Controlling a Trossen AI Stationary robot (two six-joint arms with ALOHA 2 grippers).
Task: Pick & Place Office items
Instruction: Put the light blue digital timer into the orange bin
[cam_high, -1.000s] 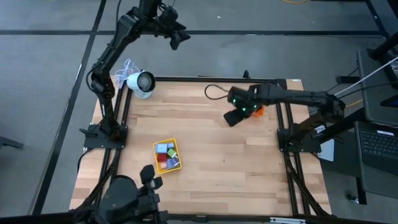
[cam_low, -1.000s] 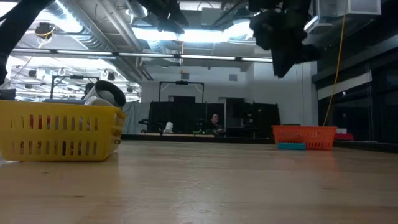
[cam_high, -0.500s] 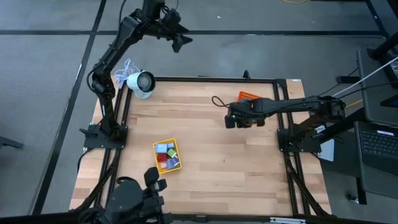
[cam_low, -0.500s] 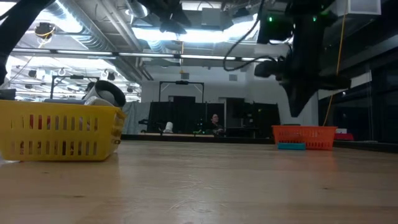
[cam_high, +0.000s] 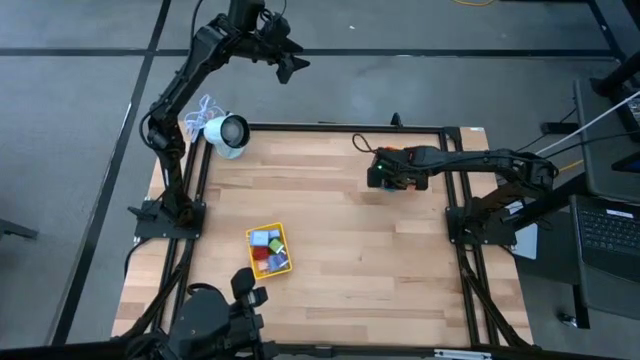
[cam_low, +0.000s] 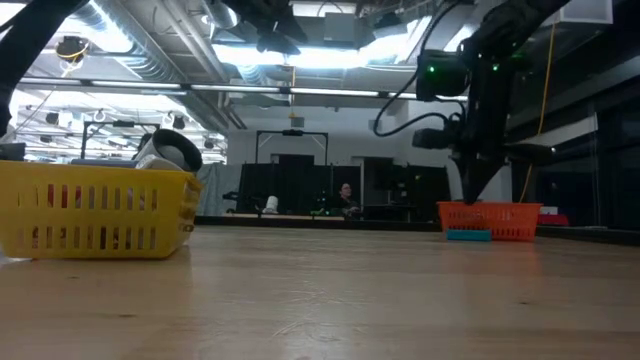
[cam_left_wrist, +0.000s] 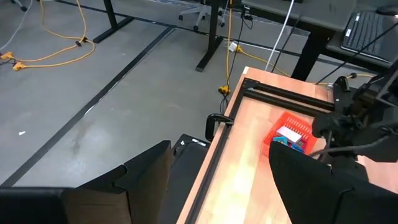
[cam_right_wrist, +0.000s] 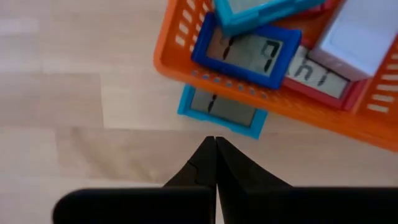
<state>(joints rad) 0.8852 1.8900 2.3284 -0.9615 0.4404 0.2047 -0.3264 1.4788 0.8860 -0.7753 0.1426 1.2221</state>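
I'm hovering my right hand (cam_right_wrist: 215, 144) just beside the orange tray (cam_right_wrist: 261, 99), fingers pressed fully together and gripping nothing. The teal piece (cam_right_wrist: 221, 112) is lying flat on the worktop (cam_right_wrist: 74, 124), half tucked under the tray's edge, right ahead of my fingertips. Inside the tray there's another teal piece on top of a blue one, a red piece (cam_right_wrist: 323, 81) under it, and a pale block (cam_right_wrist: 367, 31). To do this step well I'm thinking: open the fingers first, since pinched tips can't take anything, then come down with them straddling the teal piece across its narrow side, staying clear of the tray wall so I'm not nudging the tray or jamming a finger under it. Sliding the piece out from the tray a little before closing would probably help. In the high view my right hand (cam_high: 388, 172) is at the far right part of the worktop, and the yellow tray (cam_high: 269, 250) with pieces already in it sits well apart on the near left side, likely the drop spot. My left hand (cam_high: 290, 62) is parked beyond the worktop, fingers partly open and empty.
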